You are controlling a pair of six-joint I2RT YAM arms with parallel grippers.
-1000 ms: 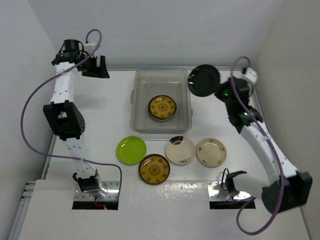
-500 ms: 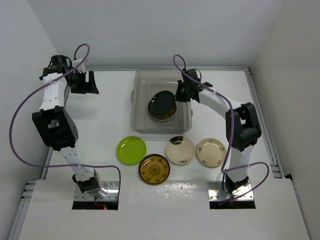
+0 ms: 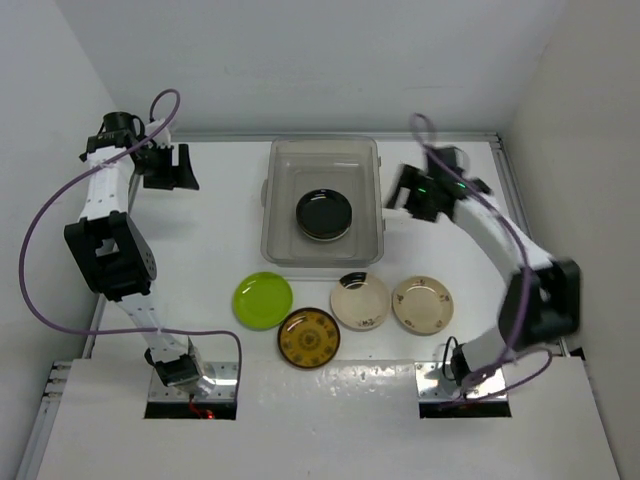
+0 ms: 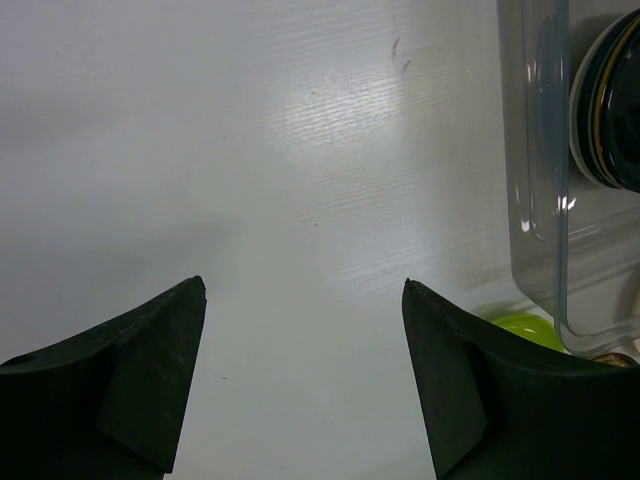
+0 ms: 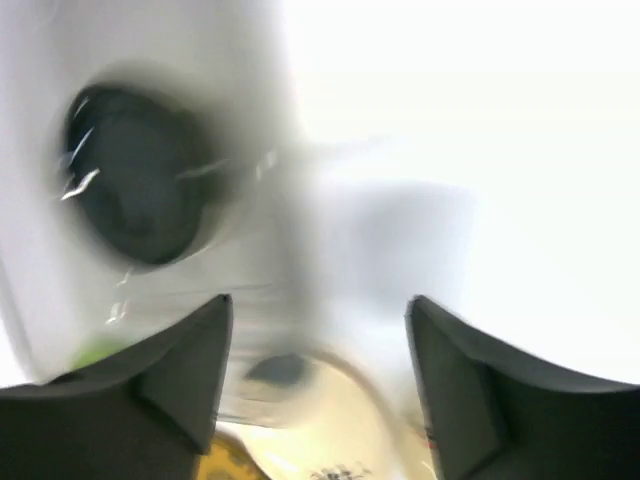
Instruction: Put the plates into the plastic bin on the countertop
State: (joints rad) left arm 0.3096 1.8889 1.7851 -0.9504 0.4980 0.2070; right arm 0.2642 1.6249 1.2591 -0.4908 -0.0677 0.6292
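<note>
The plastic bin [image 3: 322, 150] stands at the back middle of the countertop [image 3: 220, 230]. In it a black plate [image 3: 323, 212] lies on top of another plate. My right gripper [image 3: 402, 197] hangs open and empty just right of the bin. Its blurred wrist view shows the black plate [image 5: 135, 190] through the bin wall, beyond the open gripper [image 5: 320, 305]. In front of the bin lie a lime green plate [image 3: 263, 300], an amber-brown plate [image 3: 309, 337] and two cream plates [image 3: 360, 300] [image 3: 422, 304]. My left gripper [image 3: 175, 168] is open and empty at the far left.
White walls close in the countertop on three sides. In the left wrist view the open left gripper [image 4: 305, 290] hangs over bare white surface, with the bin [image 4: 540, 150] and the edge of the lime green plate [image 4: 520, 330] at the right.
My right gripper carried the black plate into the bin, opened and let it go onto the amber plate there, then drew back to the right. The left arm shifted slightly left.
</note>
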